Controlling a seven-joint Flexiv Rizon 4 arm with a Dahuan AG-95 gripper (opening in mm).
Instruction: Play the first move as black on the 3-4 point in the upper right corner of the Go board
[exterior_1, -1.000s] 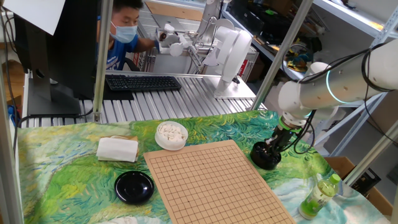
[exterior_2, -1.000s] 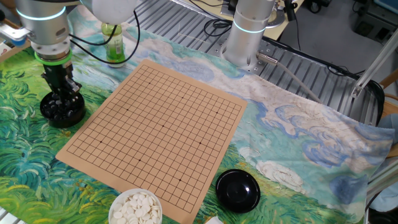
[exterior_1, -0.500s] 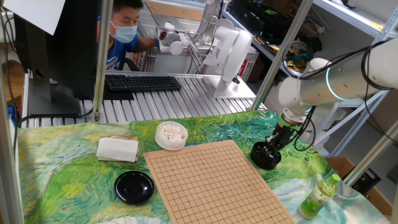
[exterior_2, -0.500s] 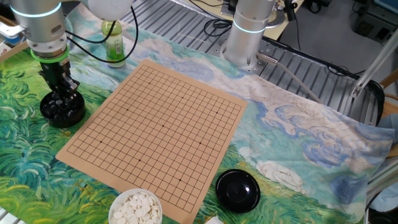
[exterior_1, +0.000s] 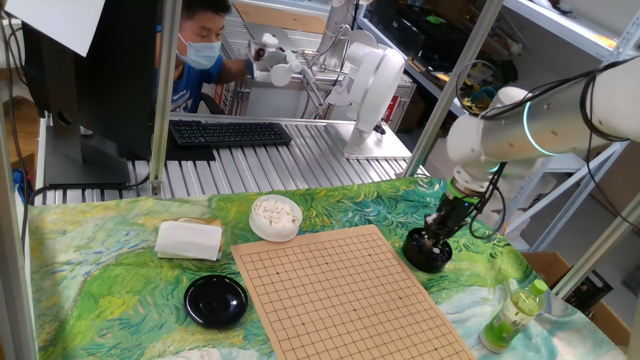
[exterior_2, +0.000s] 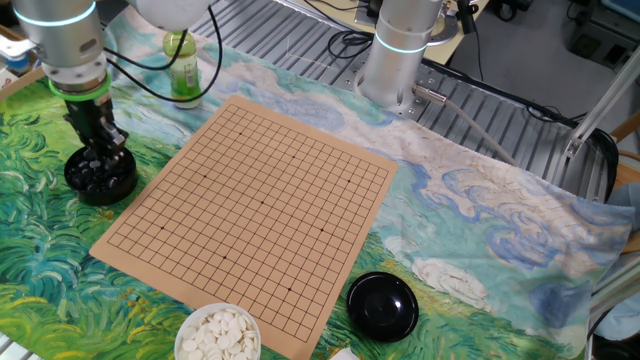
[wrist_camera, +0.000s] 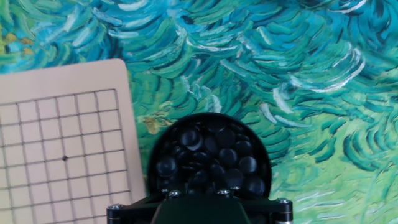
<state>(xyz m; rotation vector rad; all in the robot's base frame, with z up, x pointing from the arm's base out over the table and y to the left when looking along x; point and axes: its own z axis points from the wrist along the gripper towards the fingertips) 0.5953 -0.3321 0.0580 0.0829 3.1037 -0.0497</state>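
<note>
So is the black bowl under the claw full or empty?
Full, or nearly so: in the hand view the black bowl holds many glossy black stones piled across its inside. How deep the pile goes cannot be told.

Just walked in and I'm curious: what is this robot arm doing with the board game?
The arm's gripper hangs fingers-down over a black bowl of black stones, beside the Go board. The board has no stones on it, so the first move is not yet played. Whether a stone sits between the fingers cannot be seen. White stones wait in another bowl.
</note>
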